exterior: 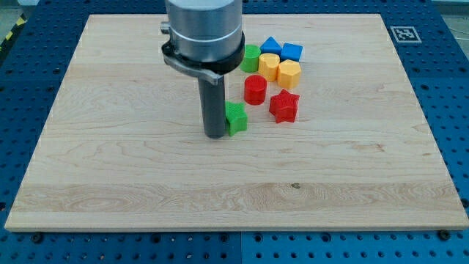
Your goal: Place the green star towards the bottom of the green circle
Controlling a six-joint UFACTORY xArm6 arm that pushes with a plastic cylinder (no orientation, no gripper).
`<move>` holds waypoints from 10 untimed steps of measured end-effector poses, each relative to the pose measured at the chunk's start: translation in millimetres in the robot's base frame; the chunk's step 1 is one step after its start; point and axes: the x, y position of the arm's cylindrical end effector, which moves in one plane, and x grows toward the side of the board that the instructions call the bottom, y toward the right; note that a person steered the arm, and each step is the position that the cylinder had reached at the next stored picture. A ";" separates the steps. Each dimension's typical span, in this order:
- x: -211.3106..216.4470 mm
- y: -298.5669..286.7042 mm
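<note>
My tip (215, 135), the lower end of the straight dark rod, stands on the pale wooden board (132, 169) a little below its middle; it is a bare rod with no jaws to part or close. It touches the left side of the small green star-shaped block (236, 117), which sits just to the view's right of it.

Above and to the right lies a cluster of seven more blocks. The green round block (250, 58) is at the cluster's upper left, partly hidden behind the grey cylindrical arm housing (204, 29), with the green star below it and well apart. Between the two, slightly right, stands a red round block (255, 89), and just beside that a red star-shaped block (284, 106). Two yellow blocks sit close together: one rounded (269, 66), one faceted (289, 74). Two blue blocks top the cluster: a triangular one (271, 45) and a squarish one (292, 52).

That makes two green, two red, two yellow, two blue.

A black-and-white square marker (403, 34) is printed at the board's upper right corner. The board rests on a blue perforated table (448, 95).
</note>
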 end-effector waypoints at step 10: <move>-9.0 12.1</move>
